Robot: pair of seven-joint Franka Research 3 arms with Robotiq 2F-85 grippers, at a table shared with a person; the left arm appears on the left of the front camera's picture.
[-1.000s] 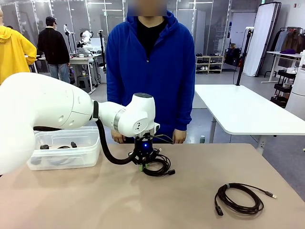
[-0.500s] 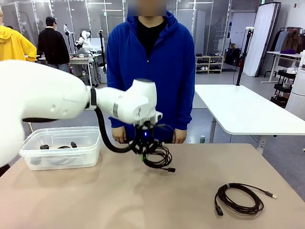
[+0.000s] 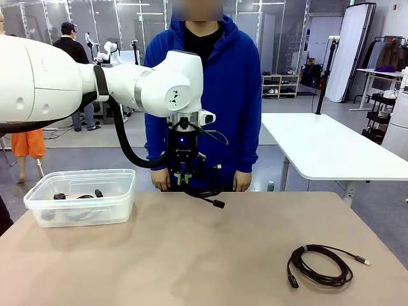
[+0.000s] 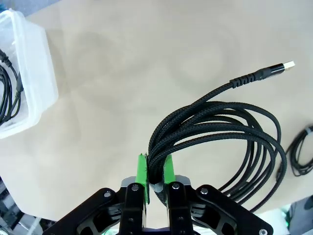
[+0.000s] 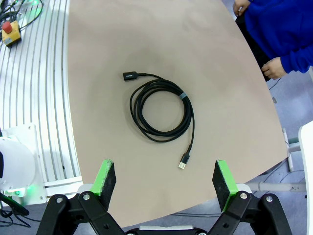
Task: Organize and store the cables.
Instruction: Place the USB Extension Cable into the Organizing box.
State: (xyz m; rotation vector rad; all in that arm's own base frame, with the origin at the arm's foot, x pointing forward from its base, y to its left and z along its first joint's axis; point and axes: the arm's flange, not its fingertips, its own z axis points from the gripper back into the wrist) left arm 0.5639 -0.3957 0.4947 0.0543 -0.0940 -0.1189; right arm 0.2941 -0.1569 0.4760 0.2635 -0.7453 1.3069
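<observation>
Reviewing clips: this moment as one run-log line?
left gripper: shut on coiled black braided cable, above tan table | right gripper: open, over second black cable coil | clear plastic bin: black cables inside

Beige tabletop (image 3: 159, 268) with a clear plastic bin (image 3: 83, 213) standing near its left edge. At the far edge stands a person in a blue hooded top (image 3: 236, 95), facing the camera. Behind, to the right, a white table (image 3: 325, 150) and a tall white panel (image 3: 357, 51); a low shoe rack (image 3: 280, 86) by the back wall. At the left, a bystander in orange shorts (image 3: 29, 143). In the right wrist view, a red stop button (image 5: 10, 32) lies off the tabletop.
</observation>
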